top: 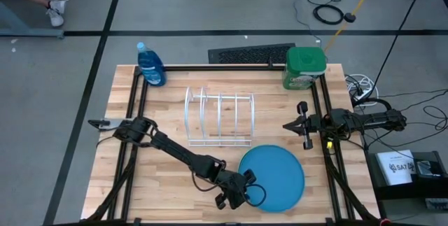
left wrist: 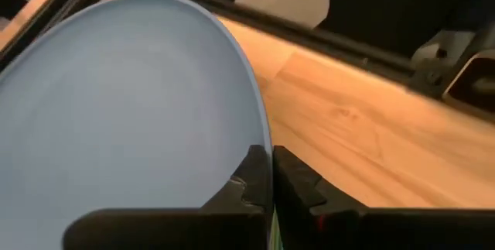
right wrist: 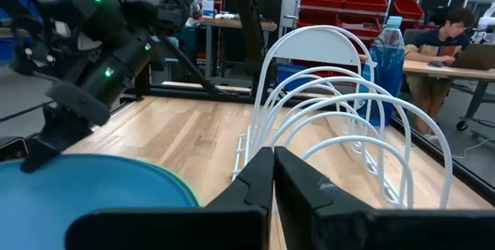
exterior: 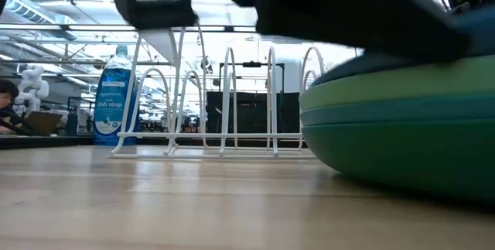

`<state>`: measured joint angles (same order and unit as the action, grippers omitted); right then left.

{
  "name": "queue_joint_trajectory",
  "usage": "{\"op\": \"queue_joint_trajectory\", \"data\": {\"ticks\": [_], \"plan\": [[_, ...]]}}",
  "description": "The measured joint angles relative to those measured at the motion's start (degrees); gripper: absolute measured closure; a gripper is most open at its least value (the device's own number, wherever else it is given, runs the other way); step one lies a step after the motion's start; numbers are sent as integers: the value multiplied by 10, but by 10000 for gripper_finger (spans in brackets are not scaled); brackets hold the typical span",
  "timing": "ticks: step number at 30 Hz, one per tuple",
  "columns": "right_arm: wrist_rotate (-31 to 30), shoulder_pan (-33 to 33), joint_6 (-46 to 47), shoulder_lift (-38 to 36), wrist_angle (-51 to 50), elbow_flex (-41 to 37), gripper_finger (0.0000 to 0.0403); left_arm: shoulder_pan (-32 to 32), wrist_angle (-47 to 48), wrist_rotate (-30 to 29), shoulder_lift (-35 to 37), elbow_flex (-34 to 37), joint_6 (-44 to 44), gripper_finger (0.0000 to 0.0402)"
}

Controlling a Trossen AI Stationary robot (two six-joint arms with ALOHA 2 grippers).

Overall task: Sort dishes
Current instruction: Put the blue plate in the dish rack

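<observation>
The blue plate lies on top of a stack at the table's near right. In the low view the light green plate, the teal plate and the dark green plate show beneath it. My left gripper is at the stack's left rim, shut on the blue plate. My right gripper is shut and empty. It hovers at the right edge, pointing toward the white wire rack. My left gripper pinches the blue plate's rim between its two fingers, on the plate's left near side. It comes slanting down from the table's left. In the right wrist view the plate's far part lies on the light green plate's edge.
The wire rack stands mid-table with its slots bare. A blue soap bottle stands at the far left corner and a green container at the far right. A black frame runs around the table. A person sits beyond it.
</observation>
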<state>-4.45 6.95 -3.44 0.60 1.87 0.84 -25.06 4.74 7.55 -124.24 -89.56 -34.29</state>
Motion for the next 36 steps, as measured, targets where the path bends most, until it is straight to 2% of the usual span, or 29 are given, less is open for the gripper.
{"op": "queue_joint_trajectory", "data": {"ticks": [6, 12, 16, 20, 29, 36], "plan": [[0, 0, 10, 0, 0, 0, 394, 2, -9, 56, 15, 0, 42, 396], [0, 0, 28, 0, 0, 0, 394, 2, -20, 74, 39, -4, 86, 396], [0, 0, 32, 0, 0, 0, 394, 5, -34, 69, 73, -5, 105, 398], [0, 0, 46, 0, 1, 0, 394, 6, -25, 39, 112, -5, 106, 400], [-1, 0, 83, 0, 14, 0, 394, 10, -13, 37, 212, -5, 113, 401], [-1, 0, 60, 0, 60, 0, 394, 9, 52, 25, 268, -6, 111, 401]]}}
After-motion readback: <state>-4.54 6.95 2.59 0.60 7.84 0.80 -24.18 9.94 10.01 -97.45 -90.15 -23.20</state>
